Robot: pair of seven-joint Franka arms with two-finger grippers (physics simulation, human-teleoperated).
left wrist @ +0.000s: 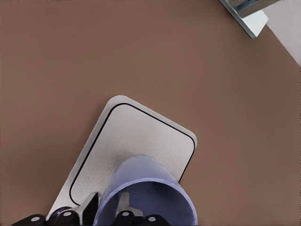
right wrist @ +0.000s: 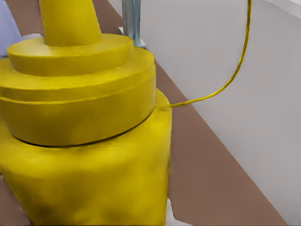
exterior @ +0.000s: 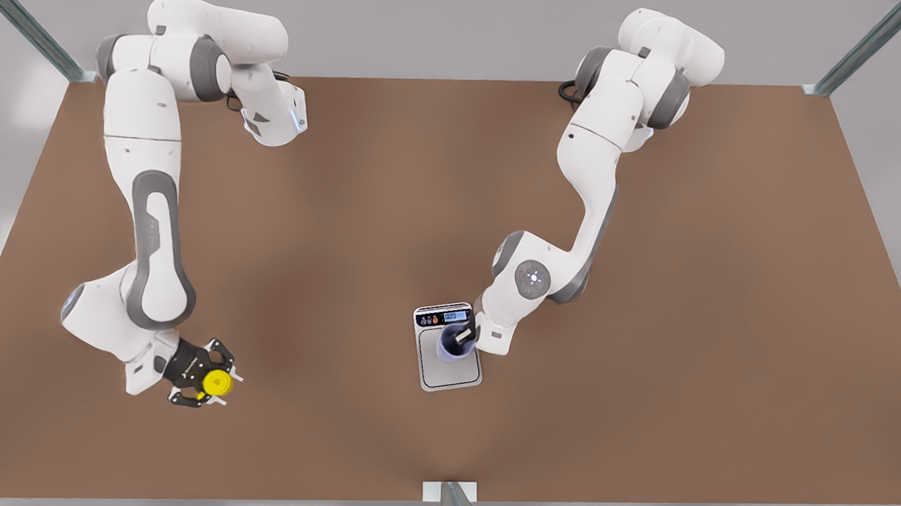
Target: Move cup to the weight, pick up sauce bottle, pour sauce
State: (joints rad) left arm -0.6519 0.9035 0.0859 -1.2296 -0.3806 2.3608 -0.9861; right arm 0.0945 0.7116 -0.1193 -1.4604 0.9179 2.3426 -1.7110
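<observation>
The left gripper is gripping the cup's rim, fingers clamped, cup resting on the weight. The right gripper, at the desk's other side, is clamping the sauce bottle. Next, likely: carrying the bottle over for pouring.

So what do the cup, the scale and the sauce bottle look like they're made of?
Cup: looks like thin opaque lavender plastic; the left gripper finger shows through its open mouth. Scale: matte silver-grey plate, maybe brushed metal or plastic, white rim. Sauce bottle, held in the right gripper: opaque yellow plastic by its look, dull, stepped cap.
</observation>
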